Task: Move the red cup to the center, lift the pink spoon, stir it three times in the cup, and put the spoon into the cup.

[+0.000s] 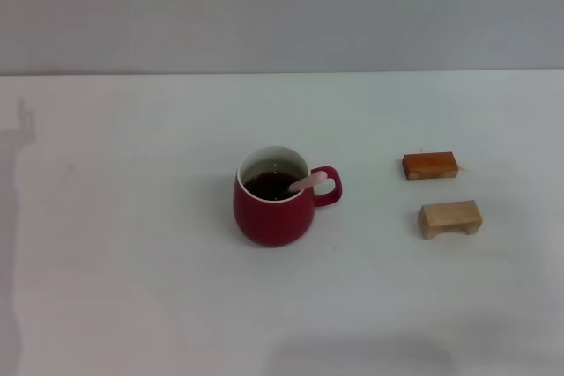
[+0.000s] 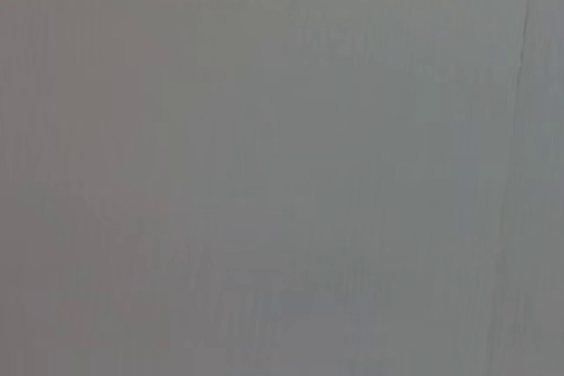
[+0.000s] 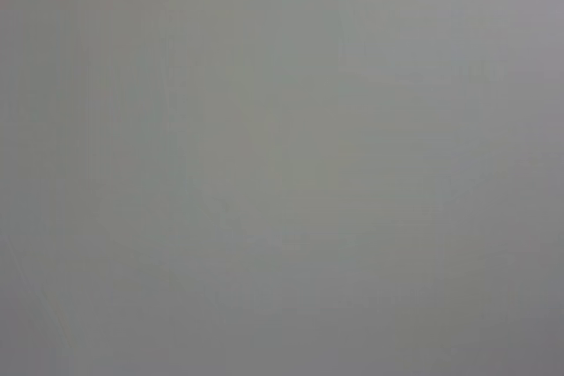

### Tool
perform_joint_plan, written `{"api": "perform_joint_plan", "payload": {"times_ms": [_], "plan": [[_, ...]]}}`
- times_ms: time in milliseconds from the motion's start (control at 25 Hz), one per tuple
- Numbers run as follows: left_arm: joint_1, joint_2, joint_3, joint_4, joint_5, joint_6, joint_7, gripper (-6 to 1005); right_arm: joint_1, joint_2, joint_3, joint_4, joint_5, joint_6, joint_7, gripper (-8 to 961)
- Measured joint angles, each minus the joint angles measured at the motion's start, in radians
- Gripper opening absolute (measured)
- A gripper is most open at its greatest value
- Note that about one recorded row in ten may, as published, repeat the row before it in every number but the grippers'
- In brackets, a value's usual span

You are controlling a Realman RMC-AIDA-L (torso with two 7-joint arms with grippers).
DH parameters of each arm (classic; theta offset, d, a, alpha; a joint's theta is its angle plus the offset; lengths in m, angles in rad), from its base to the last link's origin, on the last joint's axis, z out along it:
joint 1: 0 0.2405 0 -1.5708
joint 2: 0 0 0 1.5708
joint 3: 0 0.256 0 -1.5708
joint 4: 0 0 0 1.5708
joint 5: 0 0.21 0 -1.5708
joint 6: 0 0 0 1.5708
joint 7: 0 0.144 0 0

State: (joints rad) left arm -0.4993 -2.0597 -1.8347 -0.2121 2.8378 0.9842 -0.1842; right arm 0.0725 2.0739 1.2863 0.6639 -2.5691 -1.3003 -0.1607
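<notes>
The red cup (image 1: 273,207) stands upright near the middle of the white table in the head view, its loop handle pointing right, with dark liquid inside. The pink spoon (image 1: 308,182) rests in the cup; its pale pink handle leans over the rim on the handle side, and its bowl is hidden in the liquid. Neither gripper shows in any view. Both wrist views show only a plain grey surface.
Two small wooden blocks lie to the right of the cup: an orange-brown one (image 1: 431,165) and a pale arch-shaped one (image 1: 450,218) nearer to me. The white table (image 1: 132,261) ends at a grey wall behind.
</notes>
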Motion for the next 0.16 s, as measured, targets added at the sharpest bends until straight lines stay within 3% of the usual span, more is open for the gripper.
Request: {"api": "perform_joint_plan", "payload": {"times_ms": [40, 160], "plan": [[0.000, 0.000, 0.000, 0.001, 0.000, -0.002, 0.003, 576, 0.000, 0.000, 0.000, 0.000, 0.000, 0.000, 0.000, 184], [-0.003, -0.001, 0.007, 0.003, 0.000, -0.010, 0.066, 576, 0.090, 0.000, 0.116, -0.212, 0.005, -0.041, 0.070, 184]]}}
